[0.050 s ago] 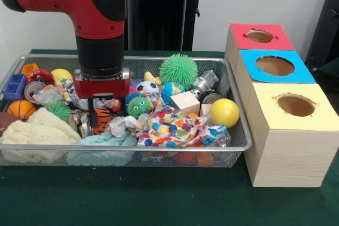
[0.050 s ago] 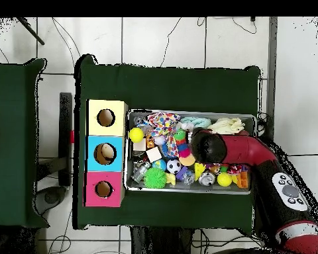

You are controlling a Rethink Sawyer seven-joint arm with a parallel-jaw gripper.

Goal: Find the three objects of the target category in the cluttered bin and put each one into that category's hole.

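Arm (image 1: 90, 9) came down into the left half of the bin (image 1: 233, 104), gripper (image 1: 106, 110) low in the clutter. Two dark fingers (image 1: 95, 110) stood apart, straddling an orange striped toy (image 1: 102, 120) and a bit of crumpled plastic; could not tell if they touched either. Nothing was clamped.

Bin was a wire mesh tray on green cloth (image 1: 159, 199), packed full. Front view, left end: cream knit cloth (image 1: 32, 133) at the near corner, mini basketball (image 1: 21, 109) behind it, blue block (image 1: 15, 87) and a red can (image 1: 39, 78) at the far left. Teal cloth (image 1: 103, 144) lay near, just below the gripper. A small green spiky ball with eyes (image 1: 139, 106) sat just right of the gripper, a mini soccer ball (image 1: 148, 86) behind that, and a big green spiky ball (image 1: 178, 71) at the far wall. Polka-dot cloth (image 1: 172, 125) covered the near middle. A wooden cube (image 1: 185, 102) sat beside a globe ball (image 1: 172, 90); a yellow ball (image 1: 224, 112) lay at the right end, metal parts (image 1: 205, 83) behind it.

Right of the bin stood a wooden box (image 1: 286, 152), touching or nearly touching it, with three holes on top: red (image 1: 259, 36) far, blue (image 1: 275, 65) middle, yellow (image 1: 295, 105) near. From overhead, something pale showed inside the blue one; contents of the other two could not be seen.

Overhead showed the same: arm (image 2: 234, 149) over the bin (image 2: 191, 114), box (image 2: 106, 152) alongside.
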